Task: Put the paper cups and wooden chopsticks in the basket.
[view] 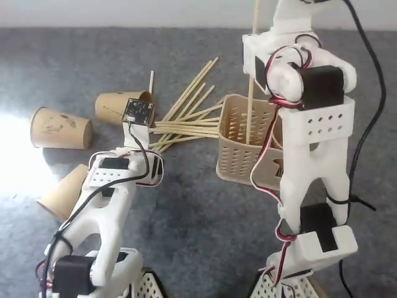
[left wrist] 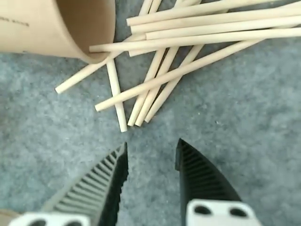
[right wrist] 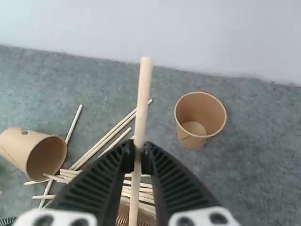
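Right claw [right wrist: 136, 146] tight on upright chopstick [right wrist: 143, 94], lower end in basket [view: 232, 155]; left claw [left wrist: 151, 143] slightly apart, chopstick pile [left wrist: 197, 35] just ahead.

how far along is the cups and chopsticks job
Early. One cup rests in the basket so far. The right pincer is shut on one chopstick, upright over the basket; the left pincer hovers open near the chopstick pile. To go: that pile, three tipped cups, one upright cup.
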Controlling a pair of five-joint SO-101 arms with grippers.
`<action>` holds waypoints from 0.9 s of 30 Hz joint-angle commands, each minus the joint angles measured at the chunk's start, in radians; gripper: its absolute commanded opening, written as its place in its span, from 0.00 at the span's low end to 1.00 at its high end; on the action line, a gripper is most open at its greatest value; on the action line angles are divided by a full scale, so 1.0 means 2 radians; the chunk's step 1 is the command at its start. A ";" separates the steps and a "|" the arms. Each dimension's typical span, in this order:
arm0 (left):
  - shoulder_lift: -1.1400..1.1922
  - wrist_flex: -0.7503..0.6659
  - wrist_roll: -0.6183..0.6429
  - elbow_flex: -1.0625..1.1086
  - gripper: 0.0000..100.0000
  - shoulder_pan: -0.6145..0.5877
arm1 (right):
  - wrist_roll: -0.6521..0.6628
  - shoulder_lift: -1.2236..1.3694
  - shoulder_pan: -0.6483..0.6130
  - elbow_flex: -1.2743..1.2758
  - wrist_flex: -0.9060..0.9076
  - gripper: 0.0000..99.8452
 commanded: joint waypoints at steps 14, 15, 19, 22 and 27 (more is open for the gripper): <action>-0.018 -0.012 0.003 -0.003 0.17 0.005 | -0.003 -0.003 0.005 0.015 0.073 0.01; -0.018 -0.012 0.003 -0.003 0.17 0.005 | -0.003 -0.003 0.005 0.015 0.079 0.01; -0.018 -0.012 0.003 -0.003 0.17 0.005 | 0.002 -0.003 0.005 0.015 0.100 0.05; -0.018 -0.012 0.003 -0.003 0.17 0.005 | 0.001 -0.003 -0.003 0.015 0.118 0.17; -0.018 -0.012 0.003 -0.003 0.17 0.005 | 0.002 -0.007 -0.007 0.015 0.121 0.16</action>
